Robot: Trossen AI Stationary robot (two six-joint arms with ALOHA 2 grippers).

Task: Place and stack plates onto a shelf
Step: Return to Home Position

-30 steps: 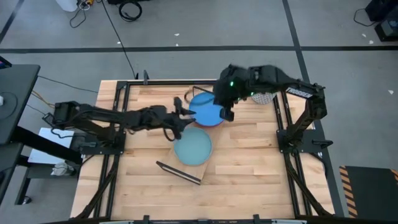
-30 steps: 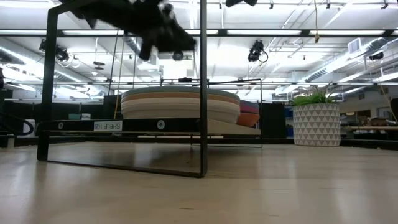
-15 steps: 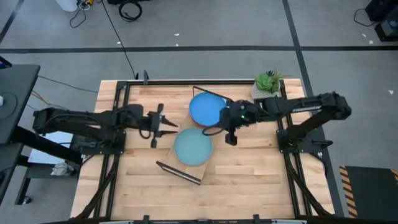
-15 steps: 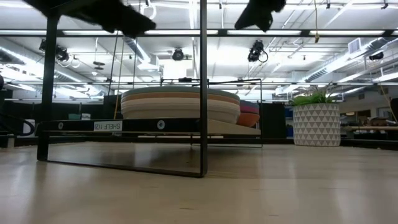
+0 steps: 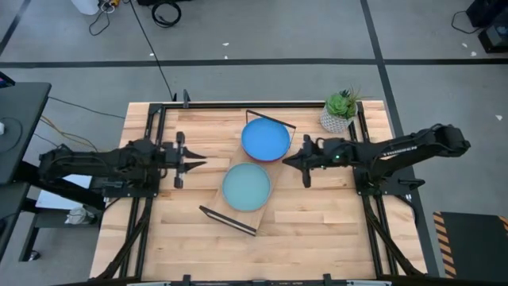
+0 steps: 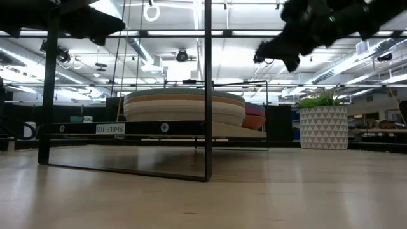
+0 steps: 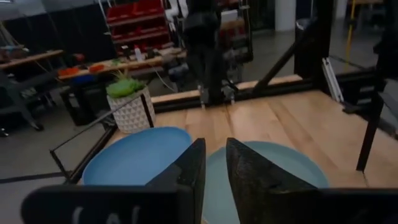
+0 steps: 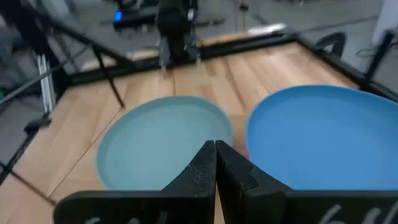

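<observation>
On the shelf (image 5: 225,213), a light wooden board in a black wire frame (image 6: 208,95), stand two stacks of plates. A light blue plate (image 5: 246,187) tops the nearer stack (image 6: 184,107), and a bright blue plate (image 5: 265,139) tops the farther one (image 6: 254,118). My left gripper (image 5: 200,163) hovers level to the left of the shelf, pointing at the plates, its fingers (image 7: 245,171) a narrow gap apart and holding nothing. My right gripper (image 5: 289,160) hovers to the right of the shelf, shut and empty, its tips (image 8: 214,155) pointing between the two top plates.
A potted plant in a white patterned pot (image 5: 340,111) stands at the table's far right corner, behind my right arm. Black frame rails run along the table's left (image 5: 151,143) and right (image 5: 361,143) sides. Bare slatted wood lies in front of the shelf (image 5: 317,230).
My left gripper has drawn back from the plates toward the table's left edge, rolling about its own axis. My right gripper has come down from above the bright blue plate and moved a little toward the near edge. Both stacks have stayed where they were.
</observation>
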